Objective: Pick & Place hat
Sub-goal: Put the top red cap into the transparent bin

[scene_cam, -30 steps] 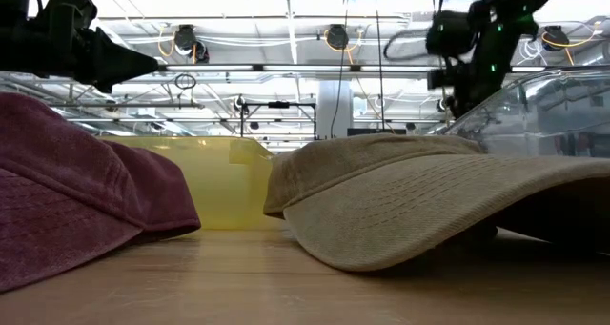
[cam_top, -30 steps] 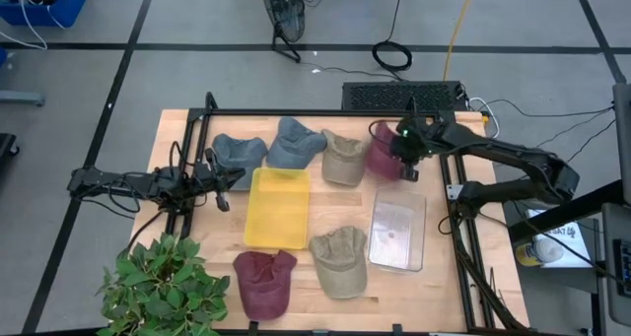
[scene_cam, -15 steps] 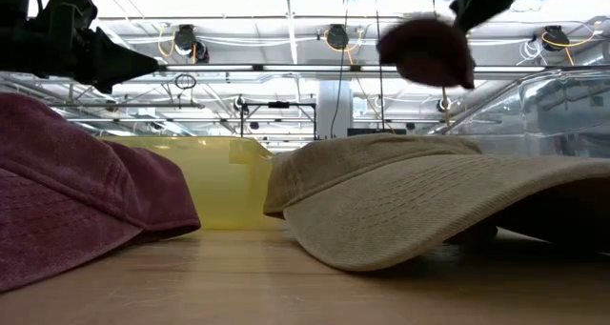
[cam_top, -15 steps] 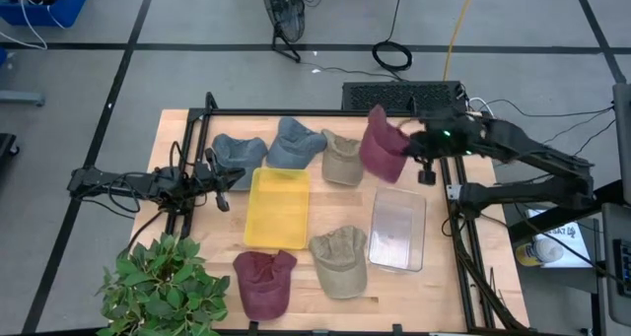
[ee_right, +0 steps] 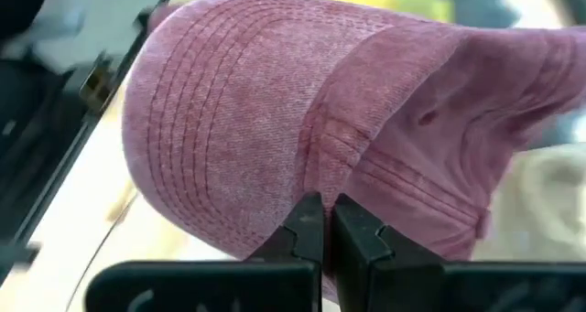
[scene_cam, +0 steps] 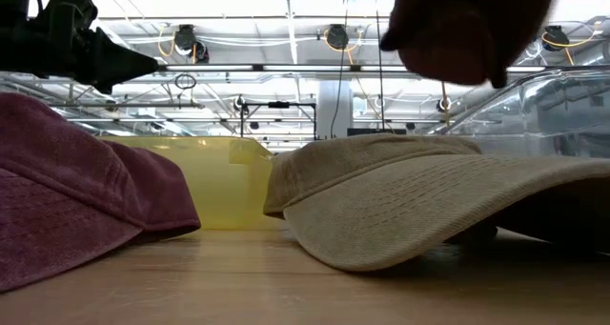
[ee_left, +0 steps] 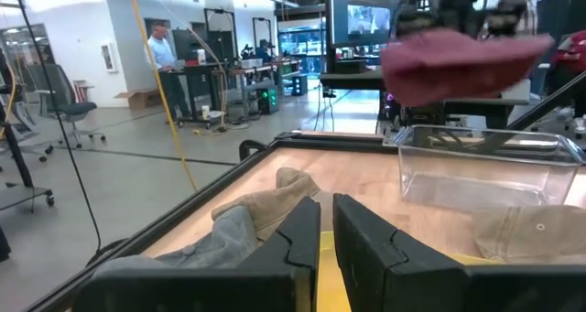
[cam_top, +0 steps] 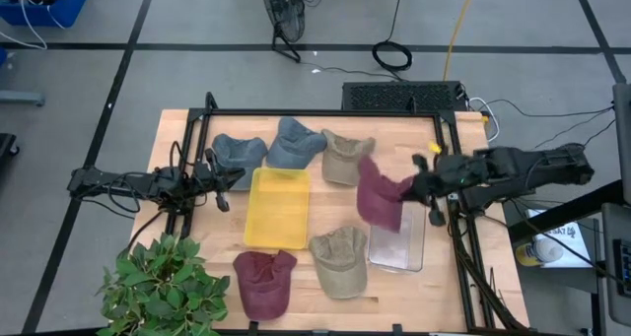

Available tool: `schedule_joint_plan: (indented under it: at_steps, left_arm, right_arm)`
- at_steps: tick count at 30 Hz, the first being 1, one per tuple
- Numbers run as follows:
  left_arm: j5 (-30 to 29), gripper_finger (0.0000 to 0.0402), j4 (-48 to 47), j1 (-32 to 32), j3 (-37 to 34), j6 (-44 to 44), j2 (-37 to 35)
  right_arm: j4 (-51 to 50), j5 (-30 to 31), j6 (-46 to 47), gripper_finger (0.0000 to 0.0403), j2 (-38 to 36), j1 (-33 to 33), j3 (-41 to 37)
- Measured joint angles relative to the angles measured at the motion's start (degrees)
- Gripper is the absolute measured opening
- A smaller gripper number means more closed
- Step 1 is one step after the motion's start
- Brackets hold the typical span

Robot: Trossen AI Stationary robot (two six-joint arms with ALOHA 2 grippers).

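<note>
Your right gripper (cam_top: 418, 186) has its jaws clamped on the maroon hat (cam_top: 379, 194), which hangs over the clear bin's (cam_top: 402, 252) near-left rim, while your left gripper (cam_top: 219, 177) (jaws slightly open, empty) waits left of the yellow tray (cam_top: 277, 213).

Two dark jointed arms trailing black cables, each ending in slim black angular fingers (ee_left: 366, 243)

I see a wooden table (cam_top: 177, 129). On it lie five caps (cam_top: 340, 260), a yellow tray (cam_top: 277, 208), a clear bin (cam_top: 399, 247) and a plant (cam_top: 163, 287).
</note>
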Motion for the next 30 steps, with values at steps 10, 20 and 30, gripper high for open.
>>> schedule_joint_plan:
  at_steps: [10,20,30]
  left_arm:
    - [0.0,0.0042,0.0,0.0,0.0,0.0,0.0]
    - [0.0,0.0042,0.0,0.0,0.0,-0.1,0.0]
    - [0.0,0.0042,0.0,0.0,0.0,-0.1,0.0]
  right_arm:
    - [0.6,17.5,7.7,0.0000,-1.7,16.1,-6.8]
    - [1.2,34.9,17.1,0.0000,-1.6,32.3,-15.4]
    - [2.7,38.7,24.9,0.0000,-1.5,35.6,-21.8]
